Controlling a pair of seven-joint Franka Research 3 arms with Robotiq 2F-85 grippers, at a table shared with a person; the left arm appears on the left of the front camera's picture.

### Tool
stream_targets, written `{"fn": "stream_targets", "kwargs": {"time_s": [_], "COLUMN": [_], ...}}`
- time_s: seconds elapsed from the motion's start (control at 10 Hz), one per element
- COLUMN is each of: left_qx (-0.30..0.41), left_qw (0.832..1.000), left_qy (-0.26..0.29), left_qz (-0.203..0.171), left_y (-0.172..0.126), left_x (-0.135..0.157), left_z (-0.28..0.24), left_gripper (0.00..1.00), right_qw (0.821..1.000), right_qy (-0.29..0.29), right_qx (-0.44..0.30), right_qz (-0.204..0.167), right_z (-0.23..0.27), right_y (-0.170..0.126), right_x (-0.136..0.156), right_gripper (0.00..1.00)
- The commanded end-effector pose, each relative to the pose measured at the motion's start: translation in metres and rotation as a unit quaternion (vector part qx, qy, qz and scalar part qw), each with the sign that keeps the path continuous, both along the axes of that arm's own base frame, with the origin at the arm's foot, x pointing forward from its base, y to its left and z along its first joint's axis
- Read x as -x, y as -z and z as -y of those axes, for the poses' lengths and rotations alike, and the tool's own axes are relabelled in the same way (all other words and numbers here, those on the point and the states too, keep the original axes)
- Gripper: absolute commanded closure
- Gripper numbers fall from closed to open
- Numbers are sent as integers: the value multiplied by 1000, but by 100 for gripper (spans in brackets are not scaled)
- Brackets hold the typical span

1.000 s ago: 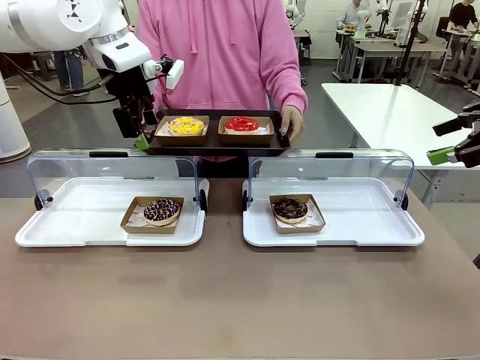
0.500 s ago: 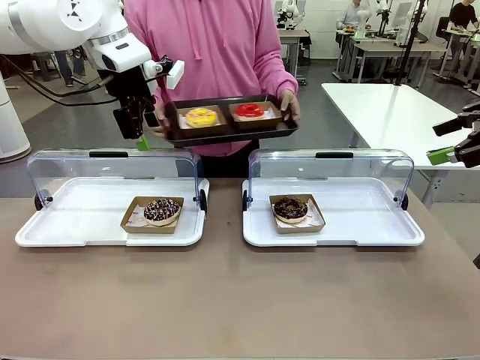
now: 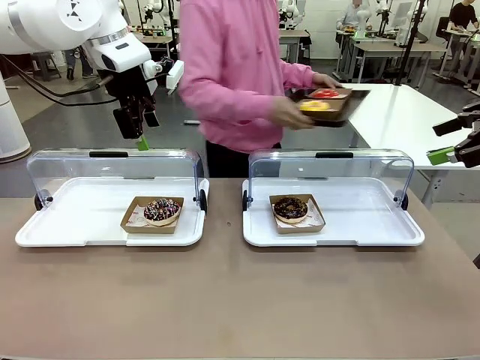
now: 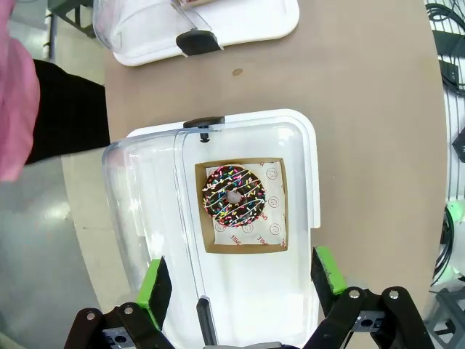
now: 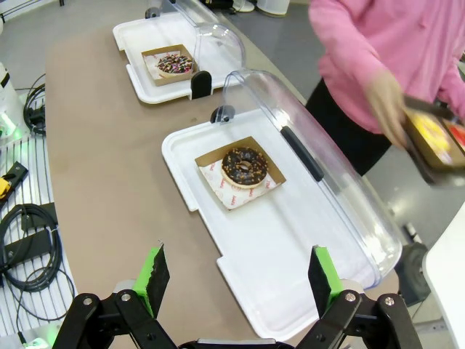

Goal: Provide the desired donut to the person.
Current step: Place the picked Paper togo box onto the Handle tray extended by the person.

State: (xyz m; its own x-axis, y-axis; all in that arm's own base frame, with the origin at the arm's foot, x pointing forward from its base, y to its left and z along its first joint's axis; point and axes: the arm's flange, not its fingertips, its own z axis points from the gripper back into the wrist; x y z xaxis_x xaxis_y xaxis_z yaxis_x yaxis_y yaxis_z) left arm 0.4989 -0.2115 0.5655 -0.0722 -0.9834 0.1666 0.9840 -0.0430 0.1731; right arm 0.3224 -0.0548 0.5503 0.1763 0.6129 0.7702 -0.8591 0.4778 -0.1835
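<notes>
A chocolate donut with coloured sprinkles sits in a brown paper box on the left white tray. A dark chocolate donut sits in a box on the right white tray. The person in the pink hoodie is turned toward the right, holding a dark tray with a yellow and a red donut. My left gripper hangs open high above the left tray. My right gripper is open at the far right, above the table's end.
Both trays have clear hinged lids standing open at the back. A white side table stands behind on the right. The brown tabletop in front of the trays is bare. Cables lie beside the table's end.
The person has turned to the right and swung the dark tray with the yellow and red donuts from beside my left gripper toward the white side table. Both arms are still.
</notes>
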Motion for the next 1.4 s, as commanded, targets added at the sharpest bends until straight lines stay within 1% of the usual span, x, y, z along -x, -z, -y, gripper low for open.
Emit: {"fn": "stream_targets", "kwargs": {"time_s": [0.0, 0.5, 0.6, 0.7, 0.8, 0.9, 1.0, 1.1, 1.2, 1.3], "left_qx": [-5, -5, 0, 12, 46, 75, 114, 136, 178, 211], "left_qw": [1000, 1000, 1000, 1000, 999, 997, 993, 990, 982, 974], "left_qy": [-3, -3, 0, -13, -12, -20, -23, -36, -57, -82], "left_qz": [8, 8, 0, -25, -26, -23, -30, -20, -25, -14], "left_y": [-1, -1, 0, -11, -21, -24, -23, -23, -19, -12], "left_x": [-1, -1, 0, 11, 24, 38, 56, 69, 93, 107], "left_z": [0, 0, 0, -24, -57, -88, -122, -143, -181, -205], "left_gripper": [0, 0, 0, 0, 0, 0, 0, 0, 0, 0], "right_qw": [1000, 1000, 1000, 1000, 1000, 1000, 1000, 1000, 1000, 1000], "right_qy": [-1, -1, -1, -1, -1, -1, -1, -1, -1, -1], "right_qx": [-4, -4, -4, -4, -4, -4, -4, -4, -4, -4], "right_qz": [-2, -2, -2, -2, -2, -2, -2, -2, -2, -2], "right_z": [0, 0, 0, 0, 0, 0, 0, 0, 0, 0], "right_y": [1, 1, 1, 1, 1, 1, 1, 1, 1, 1], "right_x": [-1, -1, -1, -1, -1, -1, -1, -1, -1, -1], "right_gripper": [0, 0, 0, 0, 0, 0, 0, 0, 0, 0]}}
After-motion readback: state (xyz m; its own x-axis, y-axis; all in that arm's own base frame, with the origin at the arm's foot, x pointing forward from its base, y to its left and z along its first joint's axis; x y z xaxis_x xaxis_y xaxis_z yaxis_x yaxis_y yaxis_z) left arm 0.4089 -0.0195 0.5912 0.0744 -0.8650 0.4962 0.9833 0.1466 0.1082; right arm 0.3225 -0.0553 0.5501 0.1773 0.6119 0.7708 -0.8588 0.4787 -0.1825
